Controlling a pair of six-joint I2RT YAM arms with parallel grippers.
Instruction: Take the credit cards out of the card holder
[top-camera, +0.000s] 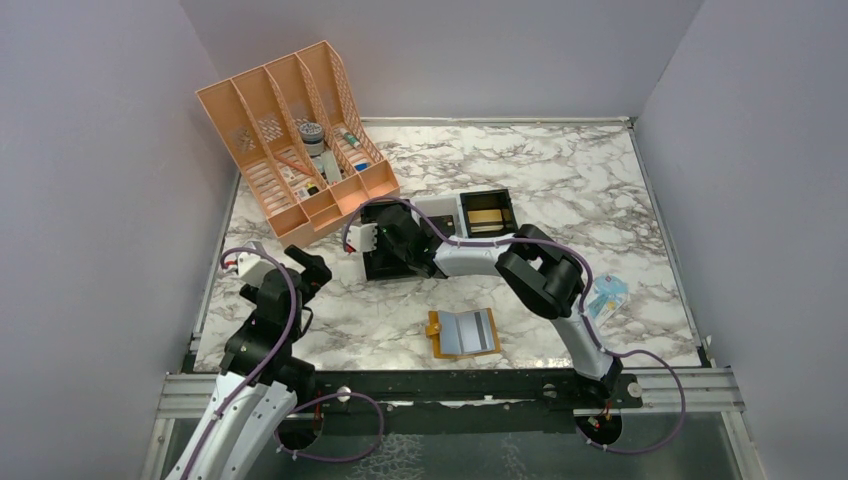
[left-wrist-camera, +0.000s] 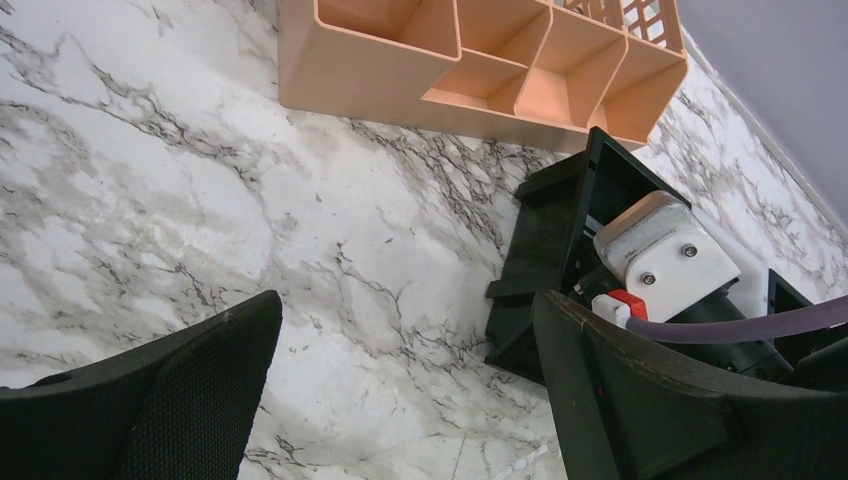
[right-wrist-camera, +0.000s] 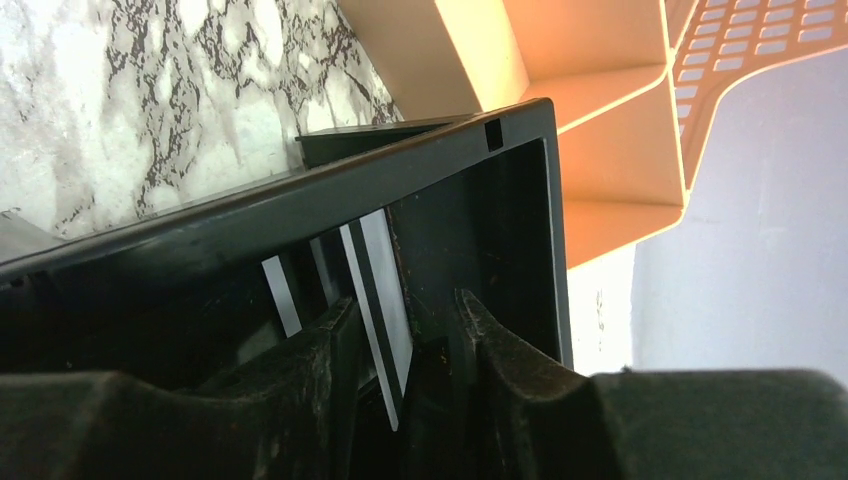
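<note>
The card holder (top-camera: 463, 333) lies open on the marble near the front edge, tan rim showing round pale blue-grey panels. My right gripper (top-camera: 385, 250) reaches into a black bin (top-camera: 372, 266). In the right wrist view its jaws (right-wrist-camera: 407, 300) stand parted inside that bin (right-wrist-camera: 300, 200). A pale credit card (right-wrist-camera: 388, 290) with a dark stripe stands on edge between the fingers, with a gap to the right finger (right-wrist-camera: 480, 330). A second pale card (right-wrist-camera: 281, 295) leans further left. My left gripper (top-camera: 305, 265) is open over bare marble (left-wrist-camera: 405, 330), holding nothing.
An orange desk organizer (top-camera: 290, 140) with several compartments sits at the back left, seen also in the left wrist view (left-wrist-camera: 480, 70). A second black bin (top-camera: 487, 213) holds something tan. A clear-blue packet (top-camera: 606, 297) lies at the right beside the right arm.
</note>
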